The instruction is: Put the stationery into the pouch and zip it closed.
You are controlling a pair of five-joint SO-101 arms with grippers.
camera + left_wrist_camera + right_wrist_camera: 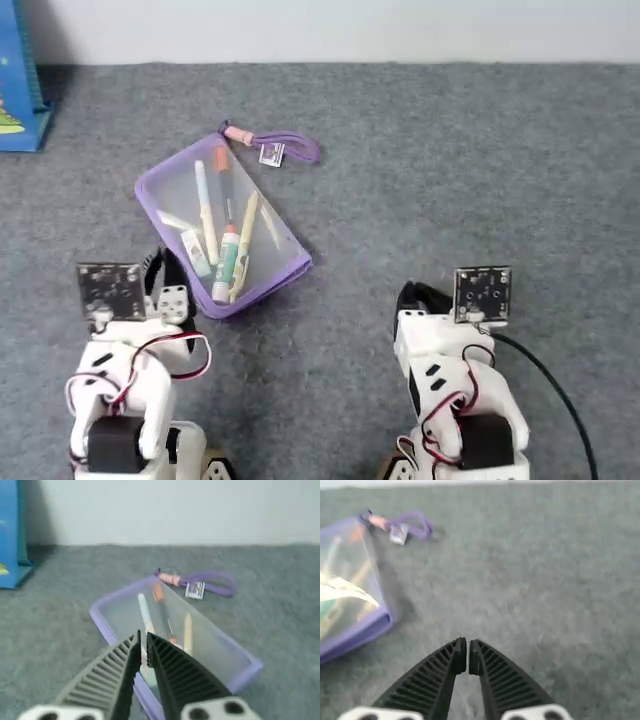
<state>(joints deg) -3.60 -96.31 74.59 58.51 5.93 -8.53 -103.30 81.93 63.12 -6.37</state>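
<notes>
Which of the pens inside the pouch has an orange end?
The dark-bodied pen in the middle of the pouch: its orange end points toward the strap. The white pen and the yellow pencil beside it have none.

Purple pouch (pixel 165 200) on grey carpet (pixel 450 170)

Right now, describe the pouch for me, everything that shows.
The pouch is a flat rectangle with a see-through face and purple edging, lying flat and askew on the grey carpet. Pens and markers show through it, inside. A pink zipper pull sits at its far corner, where a purple wrist strap with a small tag trails onto the carpet. The left gripper, shut, sits at its near end; whether it touches cannot be told.
</notes>
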